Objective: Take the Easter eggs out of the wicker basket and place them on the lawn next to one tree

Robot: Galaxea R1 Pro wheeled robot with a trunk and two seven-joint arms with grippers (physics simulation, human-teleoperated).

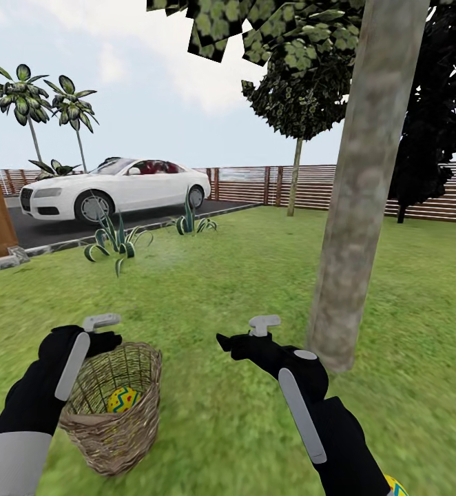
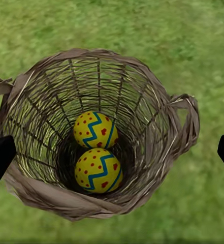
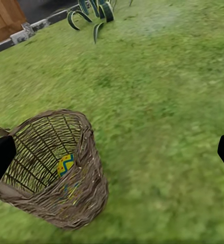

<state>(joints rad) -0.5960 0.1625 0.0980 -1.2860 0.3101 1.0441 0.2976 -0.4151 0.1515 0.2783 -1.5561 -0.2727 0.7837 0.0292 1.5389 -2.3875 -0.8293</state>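
The brown wicker basket (image 1: pixel 114 413) stands on the lawn (image 1: pixel 221 289) at the lower left. Two yellow eggs with red dots and blue zigzags, one (image 2: pixel 95 129) beside the other (image 2: pixel 98 170), lie at its bottom. My left gripper (image 2: pixel 112 157) hangs open right above the basket's mouth, holding nothing. My right gripper (image 1: pixel 228 342) is open over bare grass between the basket and the thick grey-brown tree trunk (image 1: pixel 359 207). A third egg (image 1: pixel 395 486) peeks out on the grass behind my right forearm, near the tree. The right wrist view shows the basket (image 3: pixel 56 168) with one egg (image 3: pixel 66 164) through the weave.
Spiky plants (image 1: pixel 118 241) grow ahead by the asphalt driveway, where a white car (image 1: pixel 114 189) is parked. A brown slat fence (image 1: pixel 311 186) bounds the yard, with a thin-trunked tree (image 1: pixel 295 179) and a black tree (image 1: pixel 434 103) in front of it.
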